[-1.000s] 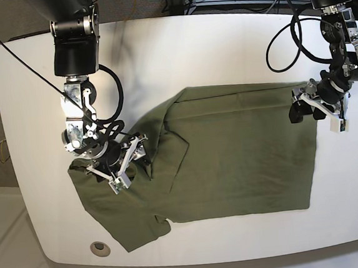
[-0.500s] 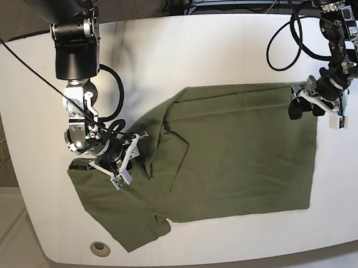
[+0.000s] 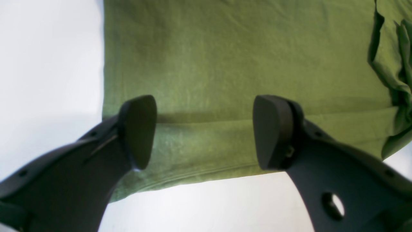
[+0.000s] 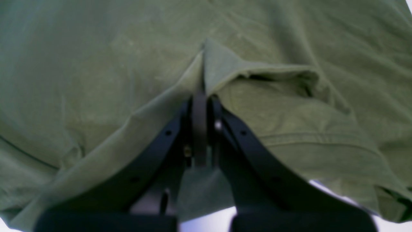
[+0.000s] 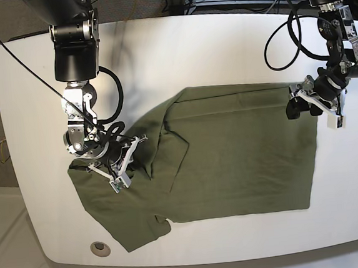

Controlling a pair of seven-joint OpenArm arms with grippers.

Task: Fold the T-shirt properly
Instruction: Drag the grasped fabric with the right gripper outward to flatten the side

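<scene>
The olive-green cotton T-shirt [image 5: 231, 154] lies spread on the white table [image 5: 190, 51]; right gripper [image 4: 201, 96] pinches a fabric ridge, left gripper [image 3: 202, 132] gapes empty over the hem; lift slowly, keeping cloth taut

The base view is bright and evenly lit from overhead, and the white surface [image 5: 221, 42] is close to blown out. Arm shadows on it are soft and short. In the left wrist view the claw [image 3: 206, 132] fingers are blurred and the shirt [image 3: 241, 64] is evenly lit. The right wrist view is dimmer, soft throughout, with stretched edges.
</scene>
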